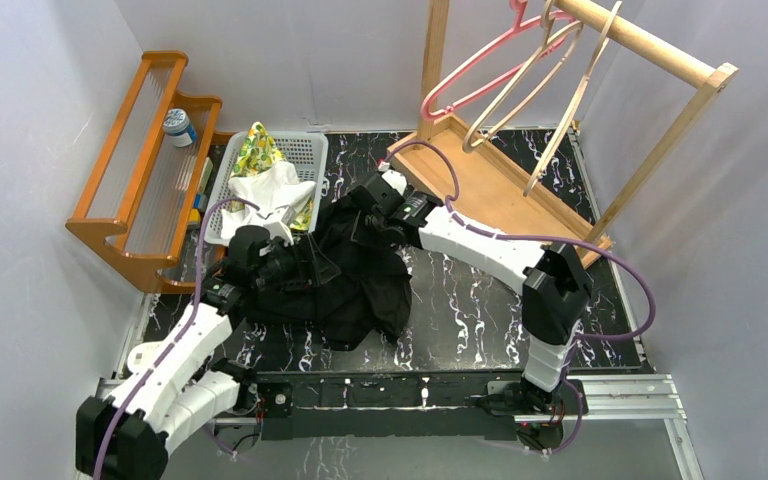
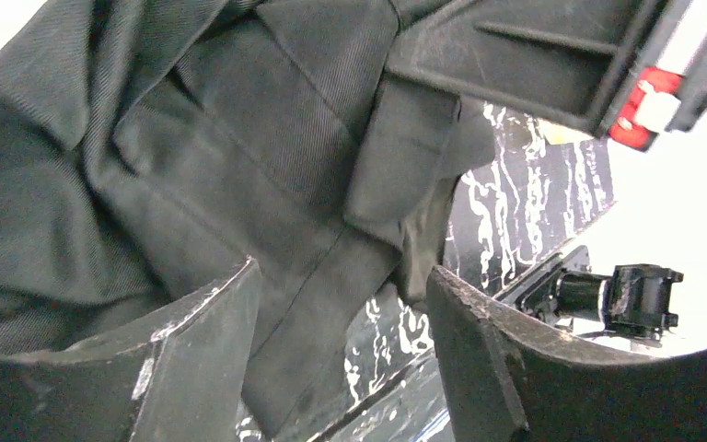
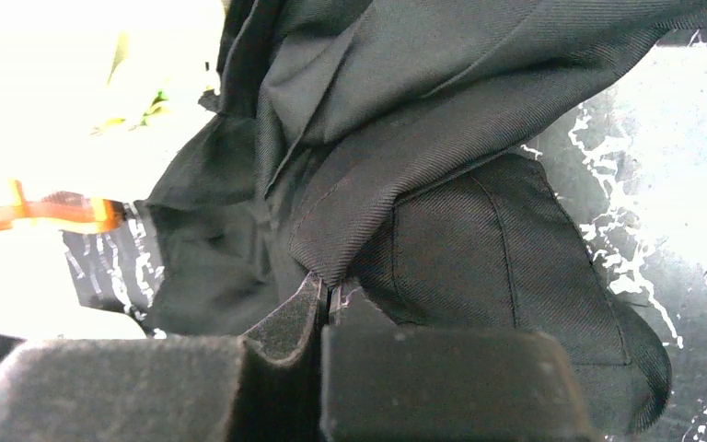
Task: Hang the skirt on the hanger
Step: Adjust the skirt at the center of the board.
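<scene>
The black skirt (image 1: 360,275) lies crumpled on the marbled table between the two arms. My right gripper (image 3: 327,287) is shut on a folded edge of the skirt (image 3: 442,138) and holds it up at the far side of the heap (image 1: 368,215). My left gripper (image 2: 342,318) is open at the skirt's left side (image 1: 305,265). A hanging fold of skirt (image 2: 285,239) sits between its fingers (image 2: 198,354), with neither finger pressing it. A pink hanger (image 1: 480,75) and pale wooden hangers (image 1: 545,75) hang from the rail at the back right.
A white basket (image 1: 310,150) with patterned and white clothes stands at the back left, touching the skirt. A wooden shelf (image 1: 145,175) with a can (image 1: 178,126) leans on the left wall. The hanger rack's wooden base (image 1: 490,190) lies behind my right arm.
</scene>
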Robot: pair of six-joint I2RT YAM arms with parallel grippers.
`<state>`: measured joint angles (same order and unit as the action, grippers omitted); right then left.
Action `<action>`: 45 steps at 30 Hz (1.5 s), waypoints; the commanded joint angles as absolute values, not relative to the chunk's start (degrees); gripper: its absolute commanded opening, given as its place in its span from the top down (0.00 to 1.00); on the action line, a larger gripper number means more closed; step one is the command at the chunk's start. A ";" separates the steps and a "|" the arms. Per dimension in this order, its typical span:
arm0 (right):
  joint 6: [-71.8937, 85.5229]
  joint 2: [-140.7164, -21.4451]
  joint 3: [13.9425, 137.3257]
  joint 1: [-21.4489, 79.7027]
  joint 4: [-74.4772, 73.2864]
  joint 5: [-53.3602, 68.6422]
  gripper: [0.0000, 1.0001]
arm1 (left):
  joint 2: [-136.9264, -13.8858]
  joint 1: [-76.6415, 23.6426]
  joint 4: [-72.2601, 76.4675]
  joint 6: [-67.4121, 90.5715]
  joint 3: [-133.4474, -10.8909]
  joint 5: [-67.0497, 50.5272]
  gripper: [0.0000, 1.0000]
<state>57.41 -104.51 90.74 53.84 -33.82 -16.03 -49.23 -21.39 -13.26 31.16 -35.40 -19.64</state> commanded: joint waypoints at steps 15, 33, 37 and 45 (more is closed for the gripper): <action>59.33 -95.27 87.59 51.23 -27.41 -10.68 1.00 | -56.49 -24.87 7.93 35.81 -36.26 -25.64 0.46; 59.45 -93.80 85.28 51.24 -26.53 -10.90 1.00 | -63.17 -24.86 8.95 37.73 -40.71 -31.55 0.67; 57.40 -92.13 82.49 51.24 -23.51 -11.12 0.98 | -62.72 -24.81 6.30 38.10 -42.75 -36.55 1.00; 51.77 -81.66 71.04 51.24 -14.30 -10.12 0.36 | -64.87 -24.49 -22.35 31.40 -60.73 -23.32 1.00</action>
<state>55.96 -88.31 75.18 51.44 -22.31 -10.35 -64.53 -24.69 -6.07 36.36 -49.54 -30.83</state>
